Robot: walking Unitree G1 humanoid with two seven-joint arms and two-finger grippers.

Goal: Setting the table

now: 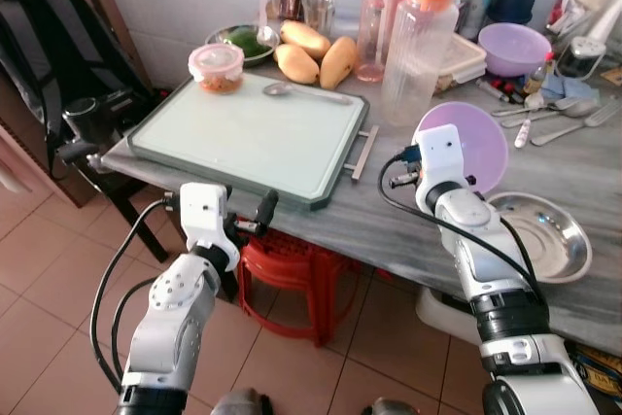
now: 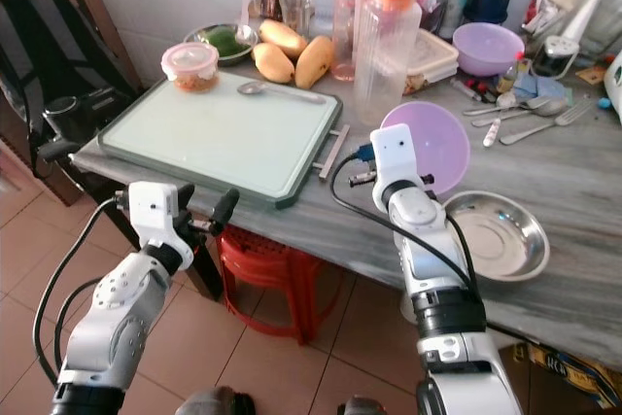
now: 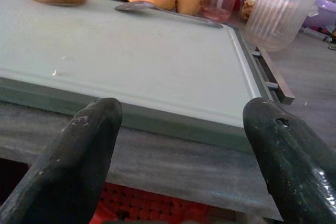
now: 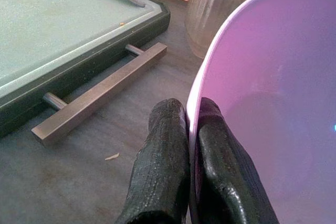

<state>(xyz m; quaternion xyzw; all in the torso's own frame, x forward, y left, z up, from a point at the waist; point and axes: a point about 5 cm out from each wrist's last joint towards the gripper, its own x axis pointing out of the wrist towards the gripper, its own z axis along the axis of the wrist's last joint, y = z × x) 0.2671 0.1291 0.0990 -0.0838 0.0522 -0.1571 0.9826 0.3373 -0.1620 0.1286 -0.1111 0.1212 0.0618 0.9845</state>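
My right gripper (image 4: 186,113) is shut on the rim of a purple plastic bowl (image 1: 478,143). It holds the bowl tilted on edge just above the grey table (image 1: 408,225), between the tray's metal handle (image 1: 364,153) and an empty steel plate (image 1: 544,235). A green-rimmed tray (image 1: 243,138) with a pale surface lies on the table's left part, and a metal spoon (image 1: 303,92) rests on its far side. My left gripper (image 3: 181,124) is open in front of the table edge, level with the tray's near rim and touching nothing.
A red-lidded food container (image 1: 216,67) stands on the tray's far corner, with mangoes (image 1: 313,57) behind it. A clear jug with an orange lid (image 1: 420,46), a second purple bowl (image 1: 513,46) and loose cutlery (image 1: 556,114) crowd the back. A red stool (image 1: 287,274) sits under the table.
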